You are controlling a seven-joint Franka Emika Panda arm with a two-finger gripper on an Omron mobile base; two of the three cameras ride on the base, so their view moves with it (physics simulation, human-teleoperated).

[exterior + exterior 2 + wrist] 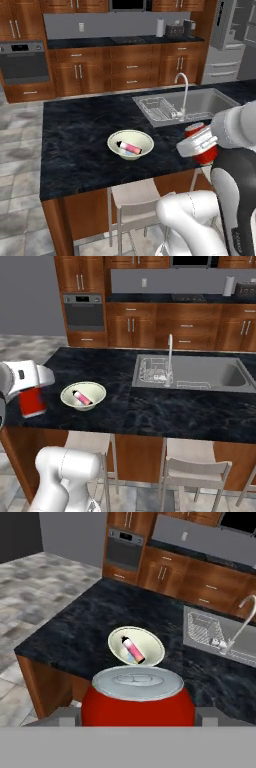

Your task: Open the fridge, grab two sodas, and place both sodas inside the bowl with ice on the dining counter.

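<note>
At lower right of the left base view, the robot's two-finger gripper [200, 145] clasps a red cylindrical soda can [202, 146] by its smooth, rigid, probably slippery sides, near the shallow cream-white bowl [130, 144] holding the slim pinkish-red drink [129, 147].

Reddish wood cabinets [130, 67] line the grey back wall [95, 25] at twelve o'clock, an oven [22, 62] at ten o'clock. Grey stone tiles [20, 130] cover the floor; pale stools [192, 468] stand at six o'clock.
</note>
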